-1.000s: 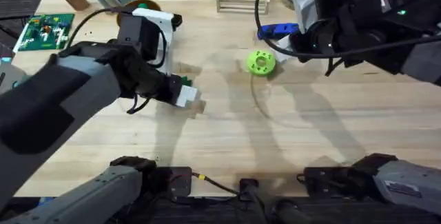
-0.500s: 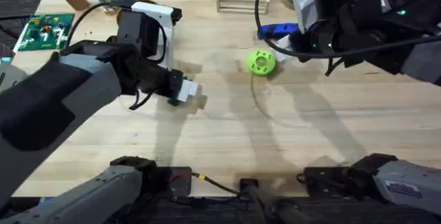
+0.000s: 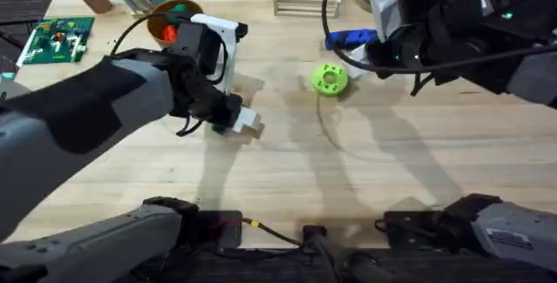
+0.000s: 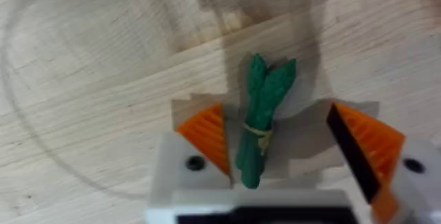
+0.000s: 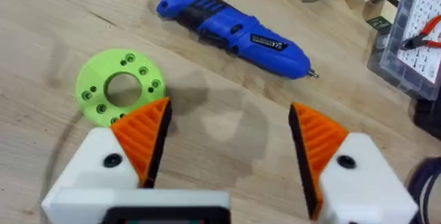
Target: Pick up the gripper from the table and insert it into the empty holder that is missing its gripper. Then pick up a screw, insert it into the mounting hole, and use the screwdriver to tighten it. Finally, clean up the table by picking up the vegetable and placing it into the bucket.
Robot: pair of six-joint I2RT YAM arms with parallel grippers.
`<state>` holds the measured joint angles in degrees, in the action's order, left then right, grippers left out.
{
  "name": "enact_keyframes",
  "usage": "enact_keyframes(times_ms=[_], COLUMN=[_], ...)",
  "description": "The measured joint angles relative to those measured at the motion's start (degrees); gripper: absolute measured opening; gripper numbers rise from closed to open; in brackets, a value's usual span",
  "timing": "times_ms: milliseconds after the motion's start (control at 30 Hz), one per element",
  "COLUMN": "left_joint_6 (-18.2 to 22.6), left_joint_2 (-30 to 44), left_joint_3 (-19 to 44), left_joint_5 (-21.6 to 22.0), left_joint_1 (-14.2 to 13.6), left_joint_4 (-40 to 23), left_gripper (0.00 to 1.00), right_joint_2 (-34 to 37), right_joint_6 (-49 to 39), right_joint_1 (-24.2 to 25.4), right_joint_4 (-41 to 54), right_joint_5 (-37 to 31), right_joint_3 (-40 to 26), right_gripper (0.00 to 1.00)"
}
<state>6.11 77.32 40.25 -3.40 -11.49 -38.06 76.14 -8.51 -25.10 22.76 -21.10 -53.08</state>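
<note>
The left gripper [image 4: 275, 148] is spread wide, and the vegetable [image 4: 262, 124] is seen between its orange pads [image 4: 207, 136], nearer one pad, lying on the table [image 4: 83, 79] and apparently framed for a grasp. The right gripper [image 5: 227, 138] is likewise held wide and empty, with the screwdriver [image 5: 231, 31] lying beyond its fingertips.

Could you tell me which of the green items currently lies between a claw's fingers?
The vegetable, lying between the left claw's open fingers; the green disc lies outside the right claw.
</note>
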Motion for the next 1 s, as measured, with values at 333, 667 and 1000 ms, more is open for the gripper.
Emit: enact_keyframes(times_ms=[333,667,1000], left_joint_6=[0.60,0.59,3.82], left_joint_2=[-0.02,-0.01,-0.01], left_joint_3=[0.20,8.64,22.55], left_joint_5=[-0.19,1.50,16.55], left_joint_1=[0.00,0.00,0.33], left_joint_4=[0.17,-2.21,6.13], left_gripper=[0.020,0.024,0.024], right_joint_2=[0.00,0.00,0.00], right_joint_6=[0.00,0.00,0.00], right_joint_1=[0.00,0.00,0.00], right_joint_4=[0.00,-0.01,0.00], right_joint_5=[0.00,0.00,0.00], right_joint_3=[0.00,0.00,0.00], right_gripper=[0.973,0.973,0.973])
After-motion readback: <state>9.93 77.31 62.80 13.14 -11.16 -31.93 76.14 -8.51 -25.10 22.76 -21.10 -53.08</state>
